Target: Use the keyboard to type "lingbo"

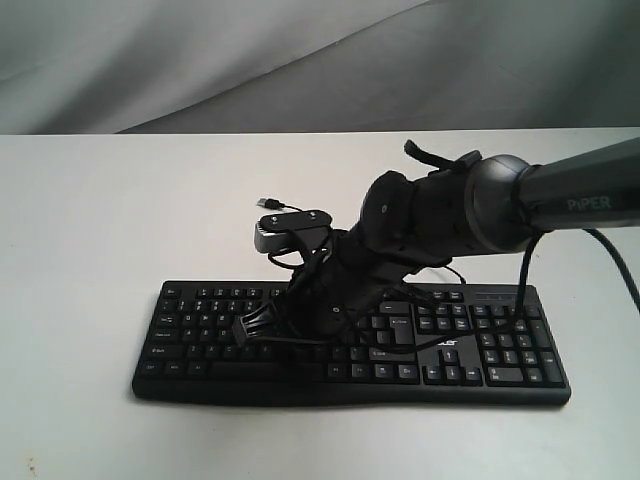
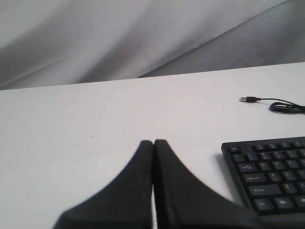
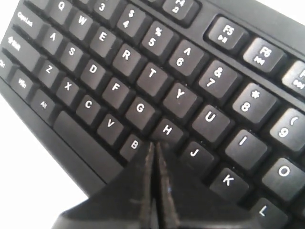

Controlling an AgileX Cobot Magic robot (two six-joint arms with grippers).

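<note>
Jaws together, the right gripper (image 3: 155,145) hovers over the keyboard (image 1: 480,350), which lies 9-to-3 o'clock; the left gripper (image 2: 153,142), likewise closed, is farther.

Keyboard (image 1: 205,335) middle — hidden behind right arm (image 1: 430,215).

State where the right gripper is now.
In the right wrist view, the right gripper, shut, has its tip over the keyboard between keys B, H and J, left of its middle.

The right arm (image 1: 560,195) reaches in from the right edge, wrist bent down, right gripper (image 3: 153,144) pinched closed. The left gripper (image 2: 153,141) is closed too.
</note>
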